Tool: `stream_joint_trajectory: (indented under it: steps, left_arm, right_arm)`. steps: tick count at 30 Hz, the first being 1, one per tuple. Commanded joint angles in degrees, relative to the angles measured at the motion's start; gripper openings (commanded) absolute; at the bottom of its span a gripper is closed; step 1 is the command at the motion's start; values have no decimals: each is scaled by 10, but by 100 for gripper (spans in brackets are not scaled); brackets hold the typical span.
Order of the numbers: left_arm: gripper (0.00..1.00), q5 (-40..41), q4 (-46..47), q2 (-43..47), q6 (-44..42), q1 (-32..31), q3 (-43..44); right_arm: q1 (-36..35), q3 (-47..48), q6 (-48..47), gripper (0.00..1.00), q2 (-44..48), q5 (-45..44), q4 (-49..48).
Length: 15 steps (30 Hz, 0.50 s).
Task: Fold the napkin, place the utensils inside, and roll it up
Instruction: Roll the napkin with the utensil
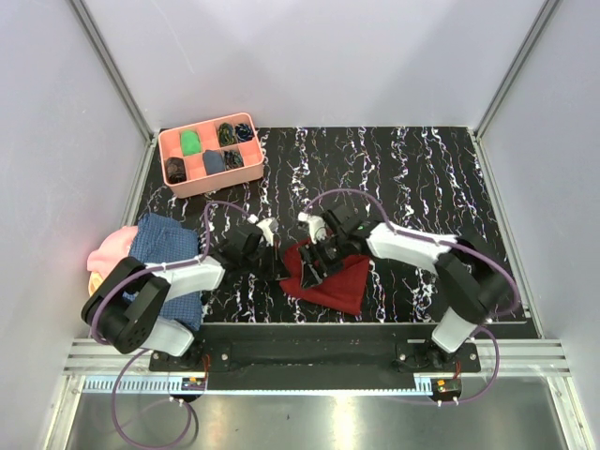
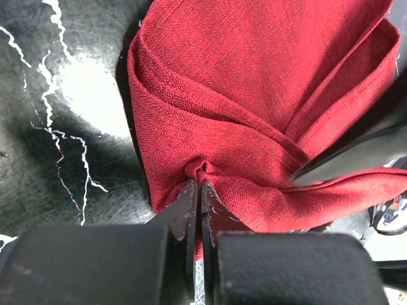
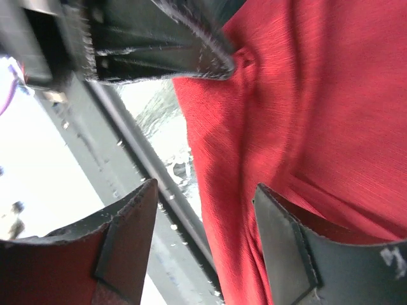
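Because the black, white-veined marble-pattern mat is giving the widest flat ground in view, the dark red woven cloth napkin is lying on it toward six o'clock, doubled into a rough triangle with its lowest tip close to the mat's near edge. It is looking light, limp and faintly grippy, a cloth likely to sag and bunch wherever it is lifted, and it is probably not going to keep a crease unless pressed flat. Judging by the layered folds in the left wrist view, the corners and doubled edges are offering the best hold, pinched through every layer so that none is slipping out. Open room is lying from twelve through three o'clock, where the mat is showing bare. Toward six an aluminium rail is running just beyond the edge, so dragging is better going away from the bases. At nine o'clock a blue checked cloth is overlapping the mat's left border with a pink cloth beside it, and at eleven a salmon-pink compartment tray is sitting well apart from the napkin. The left gripper is pressing its fingers together on a puckered fold at the napkin's nine o'clock side, while the right gripper is holding its fingers spread over the napkin's edge, gripping nothing visible.
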<state>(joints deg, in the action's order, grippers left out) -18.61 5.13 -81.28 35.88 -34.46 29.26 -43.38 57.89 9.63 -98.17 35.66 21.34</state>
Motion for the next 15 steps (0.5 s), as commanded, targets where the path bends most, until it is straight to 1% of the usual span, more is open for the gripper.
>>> stream_joint_trajectory:
  steps: [1, 5, 6, 9, 10, 15]
  left_arm:
    - [0, 42, -85, -14, 0, 0, 1]
    - [0, 35, -93, -19, 3, 1, 5]
    - [0, 33, -96, -20, 3, 3, 9]
    - [0, 29, -112, -25, 1, 11, 15]
    - [0, 24, -115, -27, -1, 16, 15]
    - [0, 0, -119, -34, -8, 34, 16]
  right_arm:
    - [3, -31, -21, 71, 99, -143, -9]
    - [-33, -66, -36, 73, 156, -208, -45]
    - [-62, -73, -40, 73, 176, -221, -54]
    - [-110, -96, -54, 73, 203, -297, -92]
    - [-136, -105, -56, 73, 207, -309, -106]
    - [-194, -113, -67, 72, 190, -352, -123]
